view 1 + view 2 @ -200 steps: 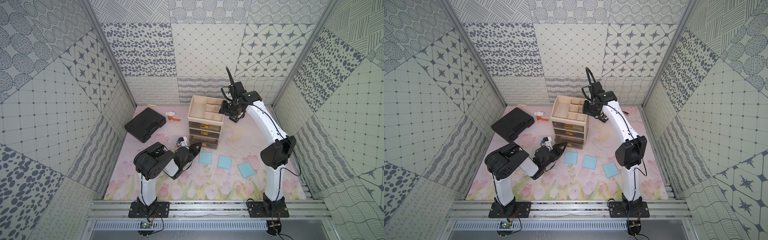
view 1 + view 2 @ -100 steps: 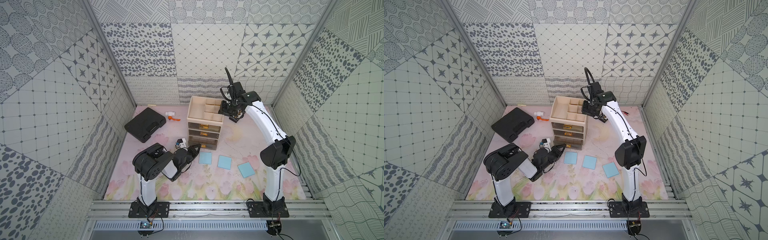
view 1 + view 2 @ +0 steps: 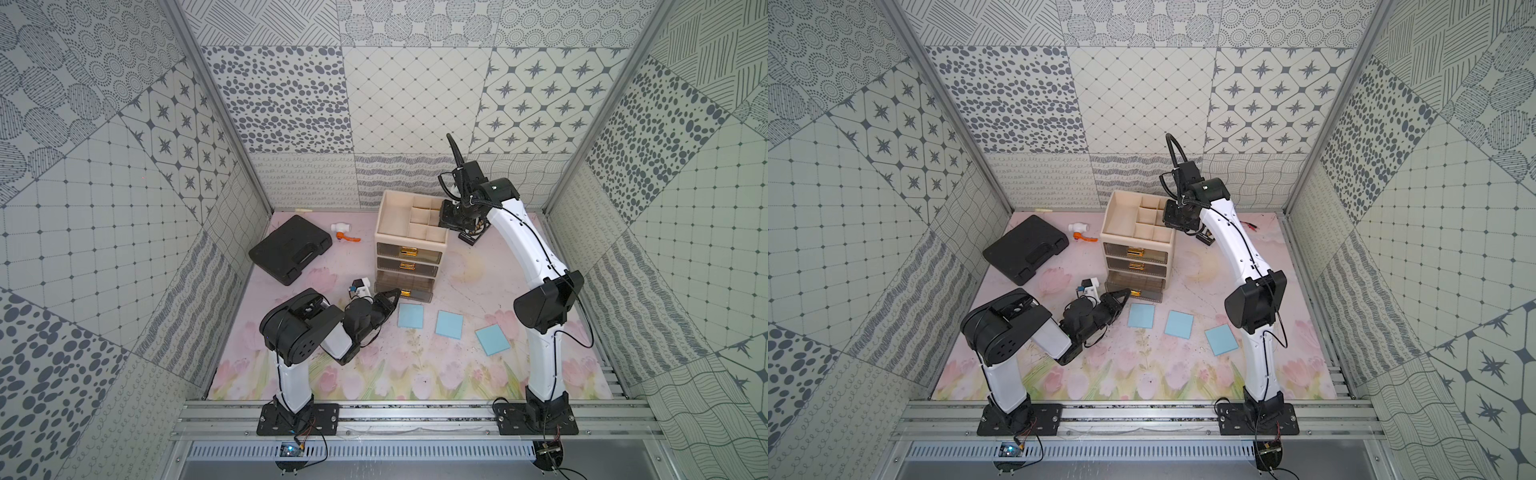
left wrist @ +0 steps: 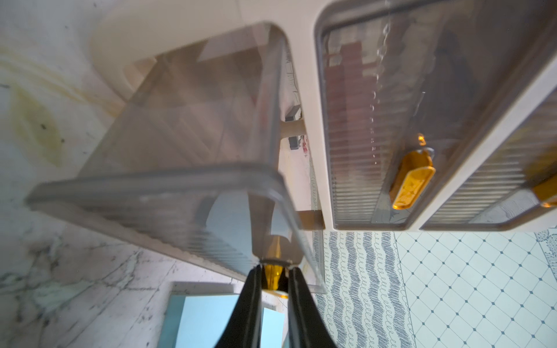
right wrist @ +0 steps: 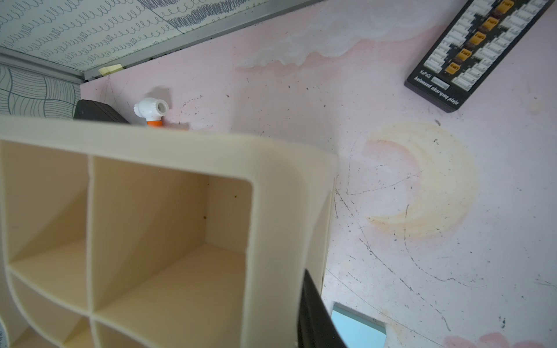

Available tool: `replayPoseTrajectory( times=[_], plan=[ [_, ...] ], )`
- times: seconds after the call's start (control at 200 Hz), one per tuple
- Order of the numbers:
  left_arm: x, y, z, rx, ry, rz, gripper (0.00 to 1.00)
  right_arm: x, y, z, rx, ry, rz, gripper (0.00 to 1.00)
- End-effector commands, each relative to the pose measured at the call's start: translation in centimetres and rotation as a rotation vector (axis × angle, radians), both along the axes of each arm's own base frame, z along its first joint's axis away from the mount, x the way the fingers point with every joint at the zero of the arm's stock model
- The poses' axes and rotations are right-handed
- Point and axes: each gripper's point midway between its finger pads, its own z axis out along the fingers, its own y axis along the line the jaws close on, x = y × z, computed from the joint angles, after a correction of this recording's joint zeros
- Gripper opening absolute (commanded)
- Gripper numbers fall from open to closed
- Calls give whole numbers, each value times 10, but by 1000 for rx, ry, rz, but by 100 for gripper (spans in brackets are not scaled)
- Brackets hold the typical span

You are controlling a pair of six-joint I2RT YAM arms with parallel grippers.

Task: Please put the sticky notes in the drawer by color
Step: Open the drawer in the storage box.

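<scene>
In both top views three light blue sticky notes [image 3: 410, 316] [image 3: 449, 324] [image 3: 492, 339] lie flat on the mat in front of the cream cabinet [image 3: 399, 240]. Its bottom drawer [image 3: 405, 286] [image 4: 180, 192] stands pulled out a little. My left gripper [image 3: 395, 292] [image 4: 273, 271] is shut on that drawer's amber handle [image 4: 272, 275]. My right gripper [image 3: 451, 224] sits at the cabinet's top right rim. One black finger [image 5: 313, 316] lies against the outer wall and the other finger is hidden. No pink or yellow notes show on the mat.
A black case [image 3: 291, 249] and a white-and-orange pipe fitting [image 3: 343, 232] lie back left. A black connector board [image 5: 479, 51] lies right of the cabinet. A small white device [image 3: 360, 287] sits beside my left wrist. Patterned walls enclose the mat.
My left gripper has drawn back slightly with the handle, easing the bottom drawer out. My right gripper has closed a little at the cabinet's rim.
</scene>
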Motion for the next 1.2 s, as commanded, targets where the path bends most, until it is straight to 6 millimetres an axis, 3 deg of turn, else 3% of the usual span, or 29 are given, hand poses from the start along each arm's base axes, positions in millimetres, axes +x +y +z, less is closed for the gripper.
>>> replayPoseTrajectory(
  times=[0.0,0.56,1.191],
  plan=[
    [-8,-4,0,-3,-2,-38,18,11,13,-3,47,-5,-12,21],
    [-31,2,-12,11,47,-64,18,24,6,5,18,-24,-19,20],
    [-60,12,-18,38,82,-72,18,32,4,-1,30,-22,-26,20]
  ],
)
